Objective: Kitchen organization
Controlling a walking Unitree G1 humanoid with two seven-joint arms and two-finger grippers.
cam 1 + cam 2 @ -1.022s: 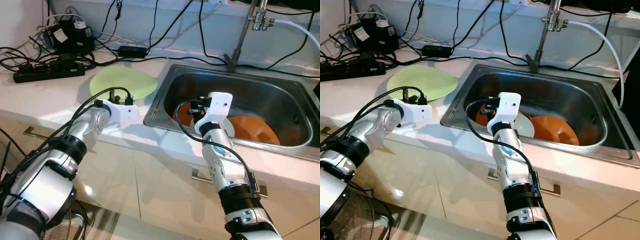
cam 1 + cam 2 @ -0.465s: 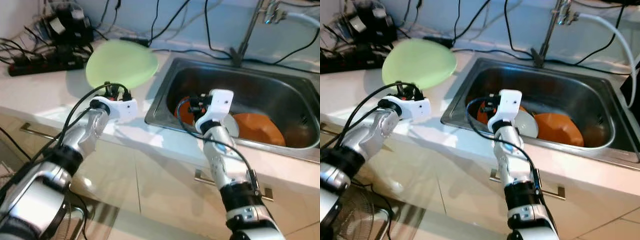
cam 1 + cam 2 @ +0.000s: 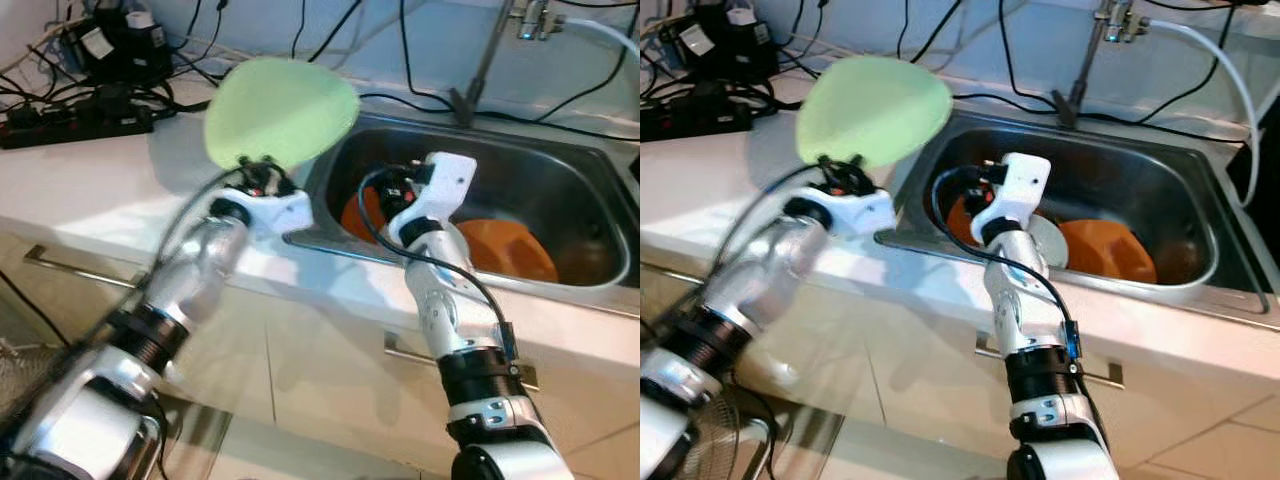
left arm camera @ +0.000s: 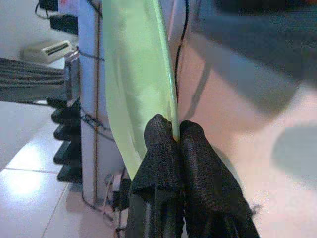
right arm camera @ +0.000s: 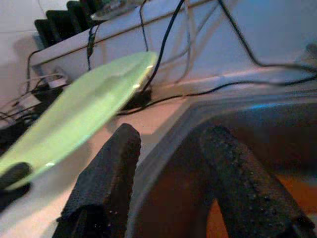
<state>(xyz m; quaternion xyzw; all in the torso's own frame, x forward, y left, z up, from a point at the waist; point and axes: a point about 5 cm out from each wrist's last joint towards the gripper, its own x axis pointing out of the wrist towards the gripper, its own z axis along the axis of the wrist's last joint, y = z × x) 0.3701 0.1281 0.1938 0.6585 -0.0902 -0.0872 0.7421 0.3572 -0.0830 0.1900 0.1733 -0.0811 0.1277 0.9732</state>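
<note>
Left pincer is clenched on the rim of the green plate, its two black fingertips pressed together over the plate's edge. That plate is held up off the worktop, tilted steeply so its face turns toward the camera, above the worktop's strip just beside the left rim of the sink. Its upper edge reaches the height of the back wall where the cables run.

Right pincer hangs over the left part of the sink basin with its fingers spread apart and nothing between them; the wrist view looks past them at the sink's rim and at the raised green plate beyond. Below and behind that arm, inside the basin, lie an orange plate toward the middle, another orange dish at the left end partly hidden by the arm, and a pale round plate between them.

At the back of the worktop on the left sit a black power strip and a tangle of black cables. A faucet pipe rises behind the sink, with a white hose curving off to the right.
</note>
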